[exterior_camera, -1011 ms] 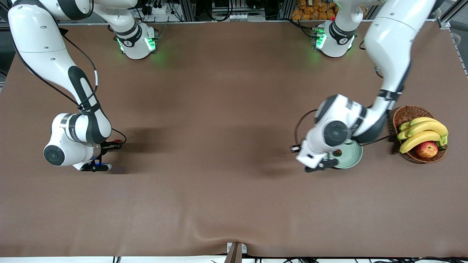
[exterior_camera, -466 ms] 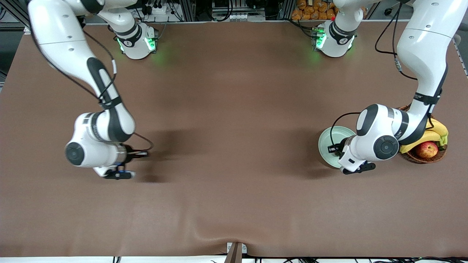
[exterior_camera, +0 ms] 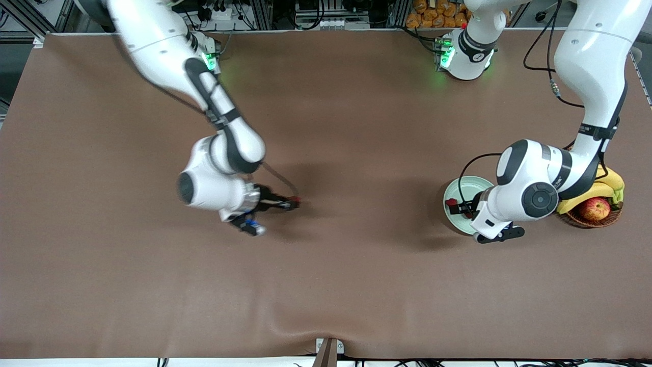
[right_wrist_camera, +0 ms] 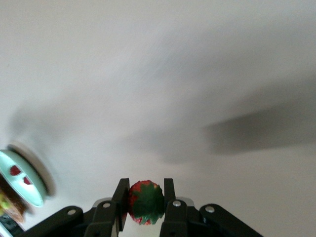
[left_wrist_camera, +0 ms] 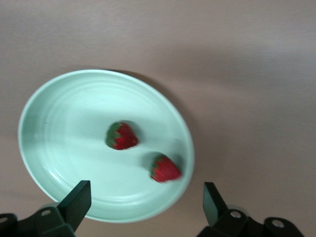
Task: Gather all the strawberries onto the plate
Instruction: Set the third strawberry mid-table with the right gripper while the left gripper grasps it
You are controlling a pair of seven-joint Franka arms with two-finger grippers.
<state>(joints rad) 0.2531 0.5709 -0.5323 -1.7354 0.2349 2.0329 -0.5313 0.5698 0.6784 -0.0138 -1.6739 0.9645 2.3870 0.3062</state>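
Your left end effector (left_wrist_camera: 143, 207) hangs over the plate (exterior_camera: 453, 191) with its fingers (left_wrist_camera: 74, 200) spread wide and nothing between them. The plate is pale mint green and sits on the desk (exterior_camera: 326, 285) toward the left arm's end, just beside the wicker basket (exterior_camera: 606, 216) that holds bananas (exterior_camera: 611, 181) and an apple (exterior_camera: 595, 208). In the left wrist view you see two strawberries (left_wrist_camera: 121, 136) lying in the plate, close together but not touching, one near the middle and the other (left_wrist_camera: 165, 168) nearer the rim. In the front view only a red spot shows on the plate, since the left arm covers much of it.

Your right end effector (right_wrist_camera: 144, 200) is up over the bare middle of the desk, well apart from the plate. Its fingers are closed narrow on the third strawberry (right_wrist_camera: 145, 201), whose green cap faces the wrist camera. In the front view you see that end effector (exterior_camera: 285, 204) pointing toward the left arm's end of the desk, with a bit of red at its tip.
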